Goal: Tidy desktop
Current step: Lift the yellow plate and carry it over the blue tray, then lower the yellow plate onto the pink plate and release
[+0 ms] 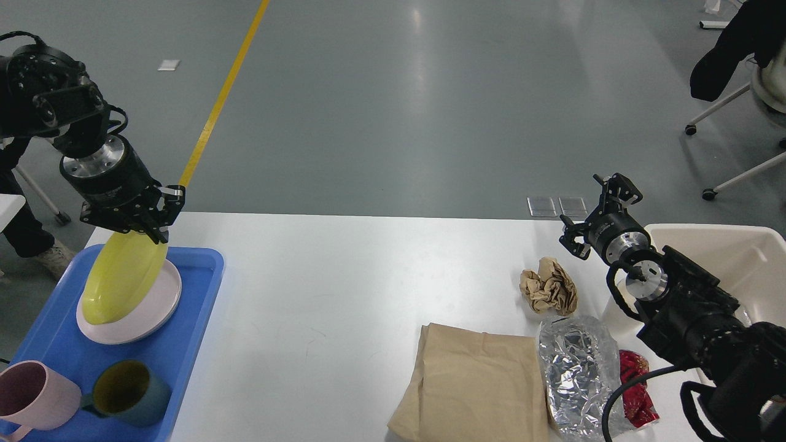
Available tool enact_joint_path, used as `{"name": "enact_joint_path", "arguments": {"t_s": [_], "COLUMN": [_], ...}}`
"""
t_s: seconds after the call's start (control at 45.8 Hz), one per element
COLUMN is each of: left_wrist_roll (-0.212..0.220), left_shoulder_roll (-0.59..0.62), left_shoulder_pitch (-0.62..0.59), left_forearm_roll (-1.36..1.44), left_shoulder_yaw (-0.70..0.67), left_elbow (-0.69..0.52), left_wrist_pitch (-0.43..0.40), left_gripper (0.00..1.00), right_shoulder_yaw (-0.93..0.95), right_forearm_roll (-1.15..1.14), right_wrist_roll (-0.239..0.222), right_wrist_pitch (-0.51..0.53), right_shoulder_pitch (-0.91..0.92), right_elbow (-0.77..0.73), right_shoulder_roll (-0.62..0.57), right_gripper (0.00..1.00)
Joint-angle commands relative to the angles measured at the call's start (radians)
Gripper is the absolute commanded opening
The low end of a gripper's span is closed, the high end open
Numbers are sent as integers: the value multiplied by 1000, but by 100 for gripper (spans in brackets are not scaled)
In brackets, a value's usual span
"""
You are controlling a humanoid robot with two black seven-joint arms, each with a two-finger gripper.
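Note:
The white desktop (pixel 344 288) fills the lower part of the head view. My left gripper (pixel 142 233) is shut on the rim of a yellow plate (pixel 123 279), which hangs tilted over the pink plate (pixel 150 307) in the blue tray (pixel 184 344) at the left. On the desktop's right lie a crumpled brown paper ball (pixel 548 286), a flat brown paper bag (pixel 476 383), a silver foil wrapper (pixel 577 362) and a red wrapper (pixel 635 387). My right gripper (pixel 599 215) stands open above the far right of the desktop, holding nothing.
The blue tray also holds a pink mug (pixel 34 396) and a dark teal mug (pixel 126 393). A beige bin (pixel 737 258) stands at the right edge behind my right arm. Office chairs (pixel 746 92) stand on the grey floor beyond.

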Motion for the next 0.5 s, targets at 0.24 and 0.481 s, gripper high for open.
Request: {"name": "enact_joint_path", "arguments": {"t_s": [0.24,0.481], "left_wrist_roll": [28,41], "left_shoulder_roll": [4,-25], "left_shoulder_pitch": [237,357], "left_forearm_roll": [24,36], "left_shoulder_yaw": [-2,-19], "left_elbow": [128,171], "left_wrist_pitch": [381,510], "left_gripper": [0,0], "right_shoulder_yaw": [0,0], "right_forearm_roll": [0,0], "right_wrist_roll": [0,0], "right_wrist_pitch": [0,0], "right_shoulder_pitch": [0,0], "right_elbow": [0,0], "right_shoulder_roll": [0,0], "right_gripper": [100,100]}}
